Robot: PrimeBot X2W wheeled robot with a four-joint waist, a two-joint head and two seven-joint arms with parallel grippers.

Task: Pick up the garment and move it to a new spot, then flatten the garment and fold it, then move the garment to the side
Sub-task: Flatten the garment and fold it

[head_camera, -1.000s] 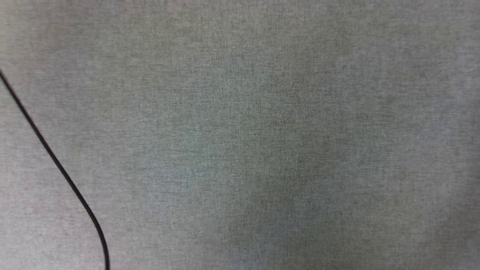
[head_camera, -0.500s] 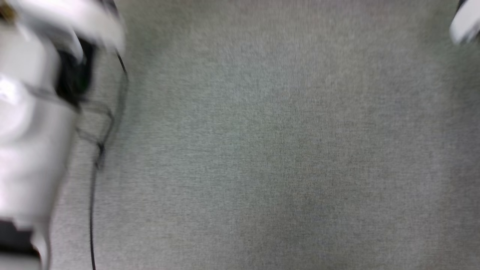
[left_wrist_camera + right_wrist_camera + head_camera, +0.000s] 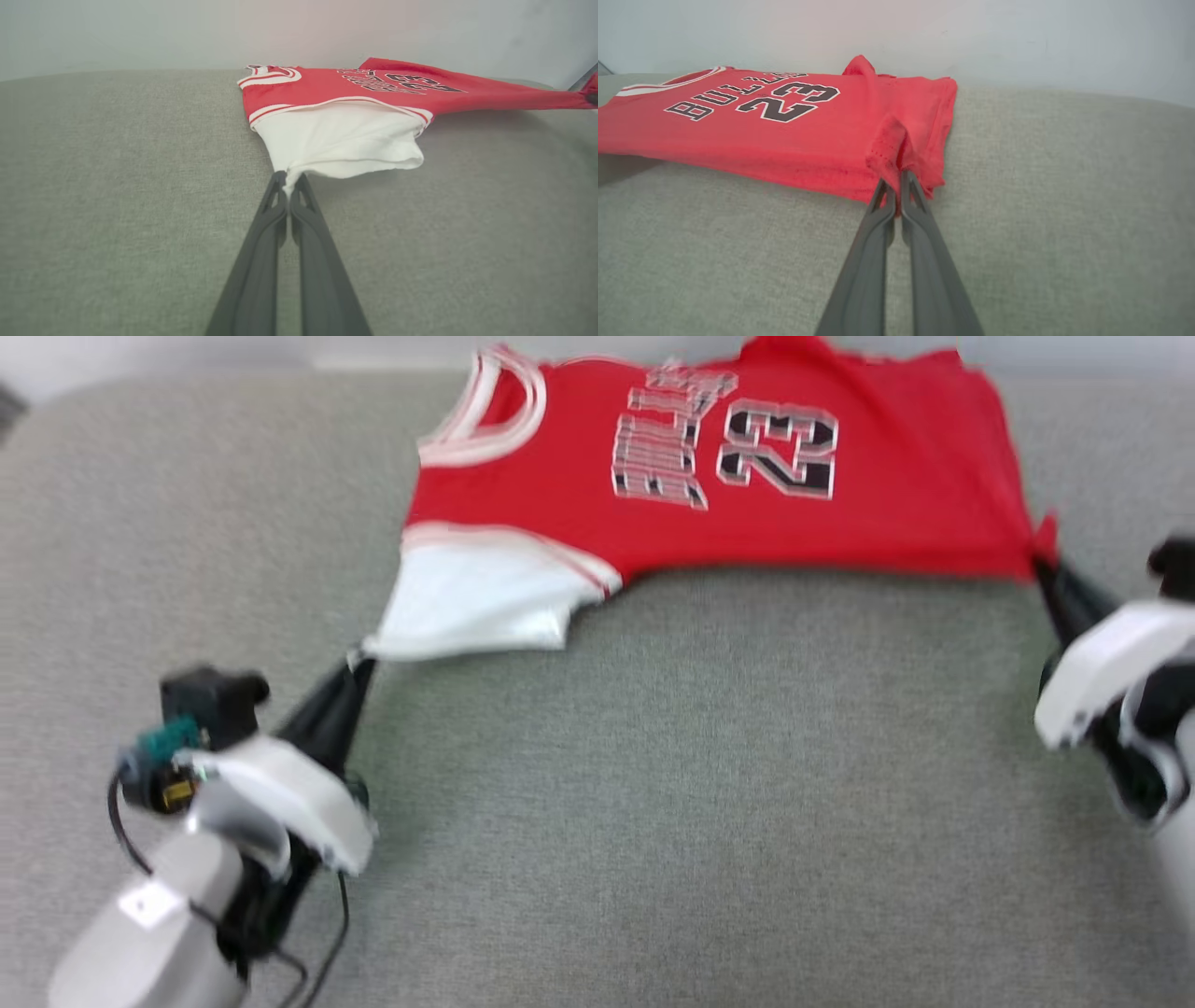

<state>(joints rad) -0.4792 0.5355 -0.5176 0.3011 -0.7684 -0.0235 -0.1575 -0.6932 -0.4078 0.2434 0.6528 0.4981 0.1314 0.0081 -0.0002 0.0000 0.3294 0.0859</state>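
Note:
The garment, a red jersey with a white sleeve and black "BULLS 23" print, lies stretched sideways across the far part of the grey fabric surface. My left gripper is shut on the edge of the white sleeve, seen up close in the left wrist view with the left gripper pinching its corner. My right gripper is shut on the red hem corner at the right; the right wrist view shows the garment bunched at the right gripper. The near edge hangs taut between both grips.
A pale wall rises behind the grey surface's far edge. A black cable loops by my left forearm. Bare grey fabric spreads between the two arms toward me.
The head camera has swung upward: earlier it showed bare grey fabric and a cable, then blurred arm parts; now the garment and both grippers are in view.

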